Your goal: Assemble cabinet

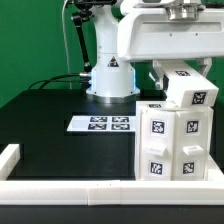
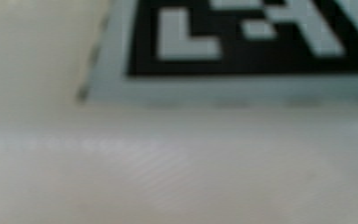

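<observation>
The cabinet (image 1: 176, 140) is a large white boxy body with black-and-white tags, standing at the exterior view's right near the front rail. A smaller white tagged block (image 1: 193, 93) sits tilted on top of it. My gripper (image 1: 184, 74) comes down from above, and its light fingers (image 1: 160, 77) straddle the top of this block and hold it. The wrist view shows only a blurred white surface (image 2: 176, 160) and a close-up tag (image 2: 247, 35); my own fingers do not show there.
The marker board (image 1: 102, 123) lies flat on the black table in the middle. A long low white rail (image 1: 70, 186) runs along the front, with a low side rail running back along the table at the exterior view's left. The arm's base (image 1: 110, 80) stands at the back.
</observation>
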